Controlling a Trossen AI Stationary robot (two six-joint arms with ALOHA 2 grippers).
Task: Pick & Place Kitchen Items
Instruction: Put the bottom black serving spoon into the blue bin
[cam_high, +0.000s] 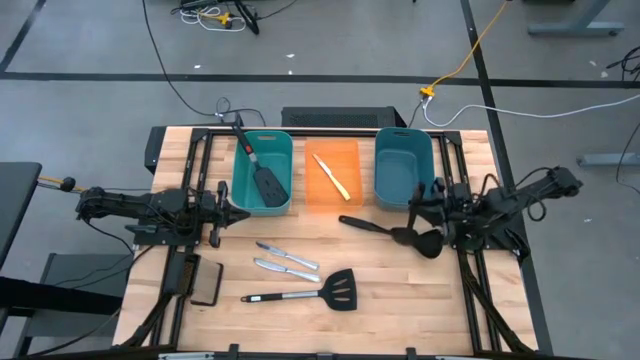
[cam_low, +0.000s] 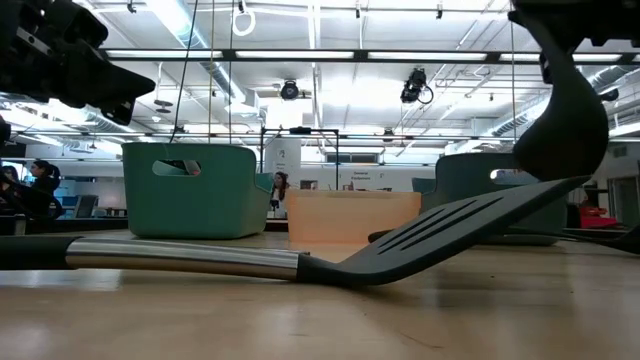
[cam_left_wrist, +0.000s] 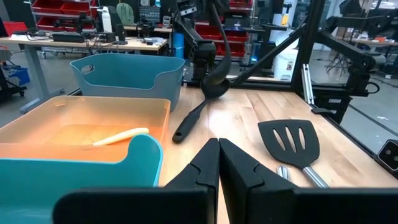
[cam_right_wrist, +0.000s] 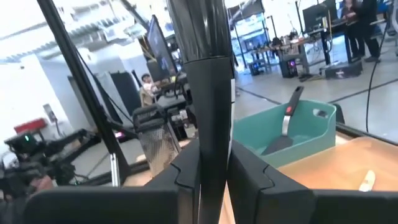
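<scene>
My right gripper (cam_high: 413, 209) stands over the table's right side, shut on a black ladle (cam_low: 560, 128). A second ladle (cam_high: 375, 227) lies on the wood just left of it. One slotted spatula (cam_high: 318, 293) and two silver knives (cam_high: 287, 255) (cam_high: 284, 268) lie near the front. Another spatula (cam_high: 266, 181) leans in the left teal bin (cam_high: 243, 175). A pale-yellow knife (cam_high: 333, 175) lies in the orange bin (cam_high: 318, 195). At the table's left, my left gripper (cam_high: 238, 212) waits, shut and holding nothing. My right gripper pinches the ladle's handle (cam_right_wrist: 208, 93) between its two fingers. The fingers come level from the table's right and lie across the handle. The handle stands nearly upright, and the bowl (cam_left_wrist: 214, 87) hangs below the fingers, clear of the table.
A second teal bin (cam_high: 403, 165) stands at the back right, beside the orange one. A black wire-mesh basket stands at the front left. Bare wood shows at the front right. Metal frame rails run along both sides of the table.
</scene>
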